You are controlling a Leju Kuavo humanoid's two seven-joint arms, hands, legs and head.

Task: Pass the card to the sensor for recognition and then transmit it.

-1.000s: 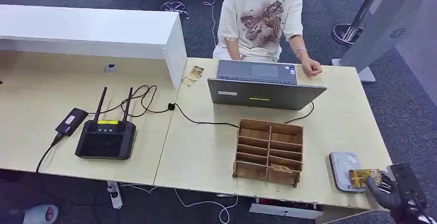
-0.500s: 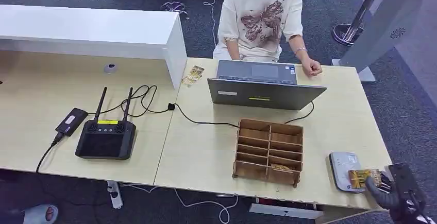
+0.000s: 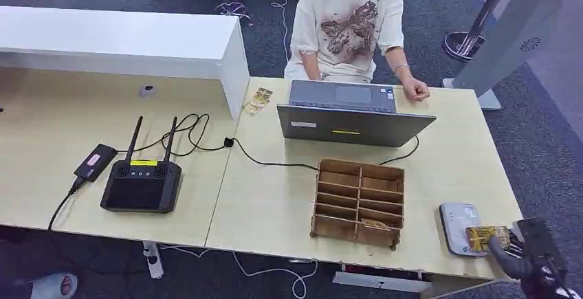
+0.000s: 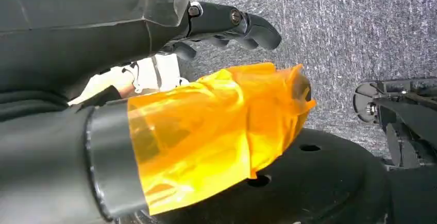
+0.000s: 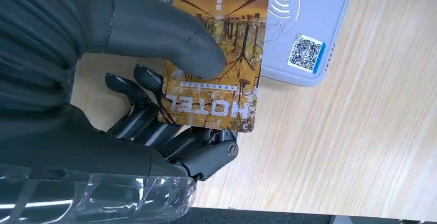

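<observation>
The right hand (image 5: 154,80) pinches the hotel card (image 5: 219,54) between thumb and fingers, holding one end over the grey card reader (image 5: 309,23) at the counter's (image 3: 275,203) near right corner. This looks like the recognition step. Next, the card probably has to be lifted clear and handed to the person (image 3: 350,24) seated behind the laptop (image 3: 354,124). The left hand (image 4: 170,54) hangs by the floor, fingers loosely apart, holding nothing.

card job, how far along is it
Done: the right hand has picked up the card, thumb on top, fingers beneath. In hand: the card is over the near edge of the grey sensor; whether it touches or has been read cannot be told. Left: passing it on; the person sits behind the laptop.
</observation>
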